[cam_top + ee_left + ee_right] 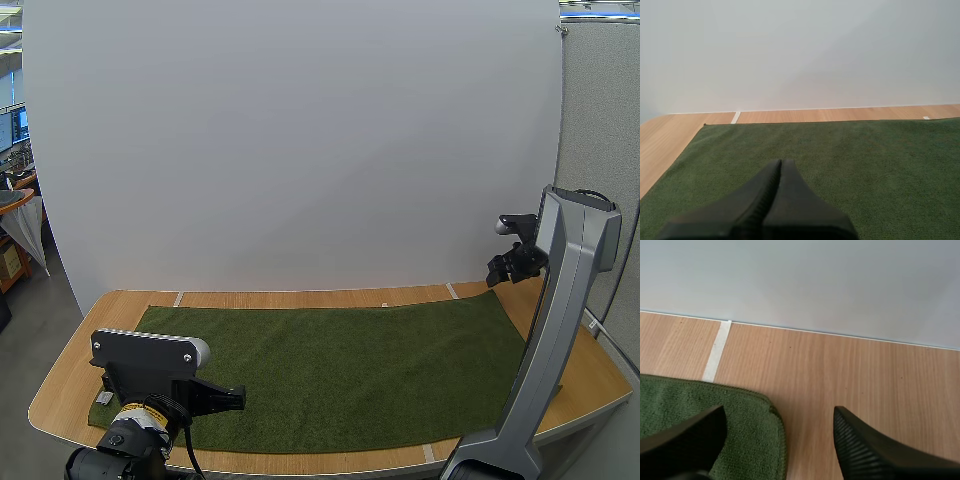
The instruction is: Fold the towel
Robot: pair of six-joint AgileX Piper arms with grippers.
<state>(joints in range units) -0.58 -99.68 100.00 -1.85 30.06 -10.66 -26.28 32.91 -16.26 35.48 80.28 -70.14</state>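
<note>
Two hands are stationed over one green towel (340, 370), which lies flat across most of the bench (60, 390). Left hand (780, 162): clenched on nothing, above the towel's near left area. Right hand (779, 412): released, spread above the far right corner. Risk: a descent offset to the right would close on bare bench. A shallow pinch could let the corner slip mid-fold.

Left arm (140, 365): flat black housing with a pale grey top edge and a rounded grey end cap; two small screws on its face; a black joint below it bears a yellow-and-white ring label.
Left jaws: matte black, tapered, ribbed along the inner edges.
Right arm (560, 330): long silver-grey angular link with a darker grey side panel and a black wrist assembly.
Right jaws: black, with finely ribbed inner faces.
</note>
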